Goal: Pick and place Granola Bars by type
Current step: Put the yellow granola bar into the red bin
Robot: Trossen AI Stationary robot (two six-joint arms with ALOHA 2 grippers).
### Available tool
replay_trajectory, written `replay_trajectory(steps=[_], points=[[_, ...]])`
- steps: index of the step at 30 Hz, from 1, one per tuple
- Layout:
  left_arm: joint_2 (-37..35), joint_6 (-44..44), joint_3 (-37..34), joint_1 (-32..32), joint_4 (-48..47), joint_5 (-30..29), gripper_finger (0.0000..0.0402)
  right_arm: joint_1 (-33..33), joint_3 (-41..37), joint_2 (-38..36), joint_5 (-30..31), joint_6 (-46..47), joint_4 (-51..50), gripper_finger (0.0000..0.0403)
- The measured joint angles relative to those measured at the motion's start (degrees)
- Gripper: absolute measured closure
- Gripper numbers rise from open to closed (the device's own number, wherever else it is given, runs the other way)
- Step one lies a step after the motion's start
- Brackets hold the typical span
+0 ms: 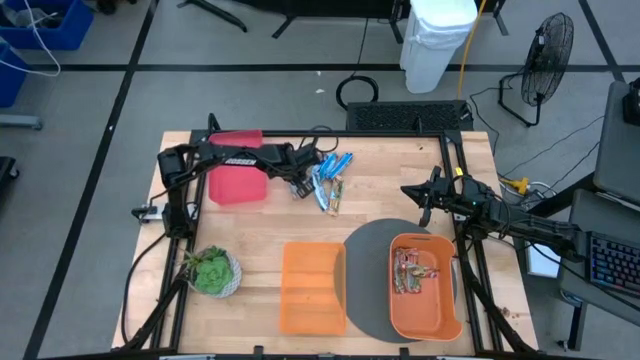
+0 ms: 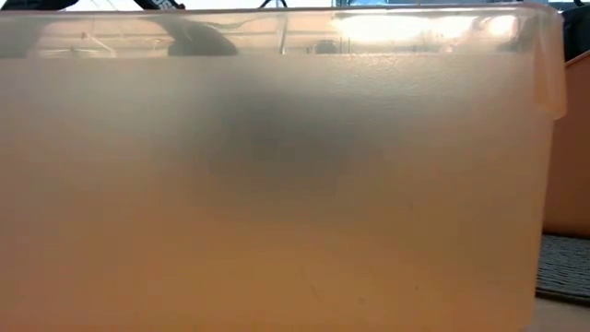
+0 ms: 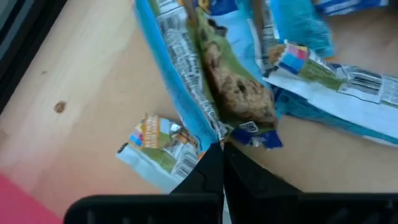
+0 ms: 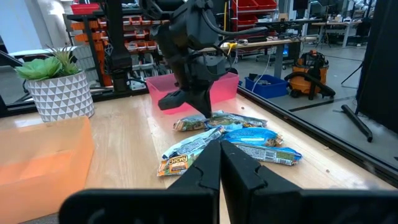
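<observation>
Overhead, left gripper [image 1: 303, 186] reaches across the far side of the table [image 1: 260, 255], tips down at the near edge of a loose pile of Granola Bars [image 1: 330, 180]. Fingers drawn together; in the left wrist view they [image 3: 211, 174] meet at the crimped end of a blue-wrapped bar [image 3: 177, 62], apparently pinching its foil edge. A green-wrapped bar [image 3: 233, 81] lies just beyond the fingertips, touching the blue one; more blue and white wrappers spread past it. A further wrapper end [image 3: 155, 146] lies beside the tips on the bare wood.

Pink bin [image 1: 237, 170] sits directly behind the left gripper, under that arm's forearm.

Right gripper [image 1: 420, 193] hangs over the table well apart from the pile, fingers closed together on nothing, pointed toward it. From its wrist camera the pile is ahead of its tips: blue bars [image 4: 261, 146], a green one [image 4: 205, 123], and one with an orange end [image 4: 180, 158], with the left gripper [image 4: 193, 102] standing down on the far side of the pile and the pink bin [image 4: 217, 87] behind that.

Orange bin [image 1: 425, 285] on a round grey mat [image 1: 365, 280], near side of the right gripper, holds several reddish-tan bars [image 1: 410, 270]. A second orange bin [image 1: 312, 285] sits beside the mat. Potted plant [image 1: 212, 270] in a white bowl, near side of the left arm.

Low view is filled by a translucent orange bin wall [image 2: 277, 184].
</observation>
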Motion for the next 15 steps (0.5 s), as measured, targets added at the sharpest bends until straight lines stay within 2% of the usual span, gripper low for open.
replay_trajectory(steps=[5,11,15], points=[[-3.07,1.03,0.0,-2.15,-0.29,-5.25,0.0399,0.0,0.01,0.0,0.0,0.0,0.0,0.0403],[-10.42,0.83,0.0,-5.19,-1.84,-10.38,0.0399,0.0,0.01,0.02,0.0,0.0,0.0,0.0403],[-15.54,-0.48,0.0,-8.12,-4.68,-15.96,0.04,0.0,0.01,0.0,0.0,0.0,0.0,0.0403]])
